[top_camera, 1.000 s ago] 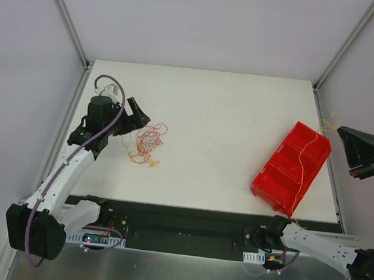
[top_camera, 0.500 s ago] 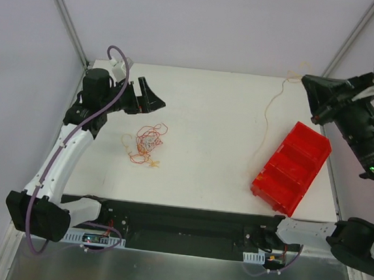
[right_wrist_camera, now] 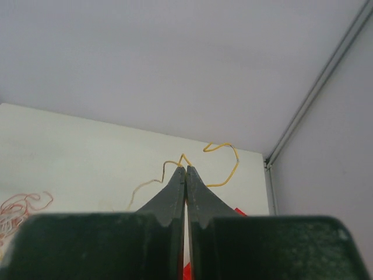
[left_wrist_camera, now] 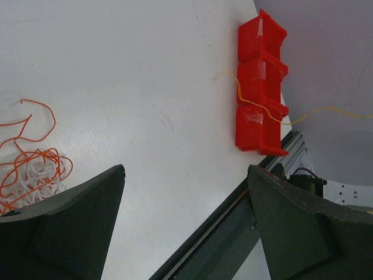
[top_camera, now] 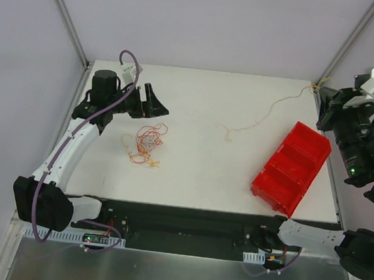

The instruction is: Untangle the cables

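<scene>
A tangle of red-orange and whitish cables (top_camera: 147,143) lies on the left of the white table; in the left wrist view the same tangle (left_wrist_camera: 32,175) shows at the left edge. My left gripper (top_camera: 152,101) hangs open above and behind it, nothing between its fingers (left_wrist_camera: 76,227). My right gripper (top_camera: 324,93) is raised at the far right corner, shut on one yellow-orange cable (right_wrist_camera: 224,166). That cable (top_camera: 268,111) trails down and left, its free end swinging above the table (top_camera: 226,131).
A red bin (top_camera: 291,167) with several compartments stands at the right of the table (top_camera: 203,174); the bin (left_wrist_camera: 259,87) also shows in the left wrist view. Grey walls and metal corner posts (top_camera: 342,49) enclose the table. The black front rail (top_camera: 180,213) runs along the near edge.
My right gripper moved from beside the bin to the far right corner, drawing the yellow-orange cable out above the table. The left arm lifted and swung back from the tangle, still open.
</scene>
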Available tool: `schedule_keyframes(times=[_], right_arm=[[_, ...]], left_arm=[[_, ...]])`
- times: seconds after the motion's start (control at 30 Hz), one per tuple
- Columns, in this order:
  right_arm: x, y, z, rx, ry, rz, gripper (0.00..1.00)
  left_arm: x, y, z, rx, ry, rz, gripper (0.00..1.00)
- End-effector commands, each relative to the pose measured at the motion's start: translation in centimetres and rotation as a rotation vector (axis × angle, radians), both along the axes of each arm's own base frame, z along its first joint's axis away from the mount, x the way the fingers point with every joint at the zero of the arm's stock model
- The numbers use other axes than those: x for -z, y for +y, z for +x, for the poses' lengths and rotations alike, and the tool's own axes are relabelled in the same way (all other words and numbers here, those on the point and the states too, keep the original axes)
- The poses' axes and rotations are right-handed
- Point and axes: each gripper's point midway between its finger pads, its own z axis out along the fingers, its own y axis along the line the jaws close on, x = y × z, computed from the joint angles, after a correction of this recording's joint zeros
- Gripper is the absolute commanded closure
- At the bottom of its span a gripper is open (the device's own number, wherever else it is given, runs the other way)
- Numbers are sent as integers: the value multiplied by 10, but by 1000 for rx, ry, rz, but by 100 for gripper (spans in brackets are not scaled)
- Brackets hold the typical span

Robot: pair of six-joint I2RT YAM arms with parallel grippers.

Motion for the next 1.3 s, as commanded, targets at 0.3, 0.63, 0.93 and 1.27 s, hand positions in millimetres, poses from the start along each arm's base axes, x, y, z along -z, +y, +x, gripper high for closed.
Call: schedule_keyframes(times=[0.3,0.63,0.93,1.27], right_arm=[[33,-44,6,266,-28,-56,100],[61,-45,9,266,-3,-53,100],[51,-33,22,260,14,-87,100],[61,-56,-12,199,23,67,100]], left_arm=[[1,-13,-15,98,-2,-51,16],[2,-3,-12,39,-66,-1,15],[4,-1,-11,29,-76,14,15],[12,-3,-7,35,-46,14,15]])
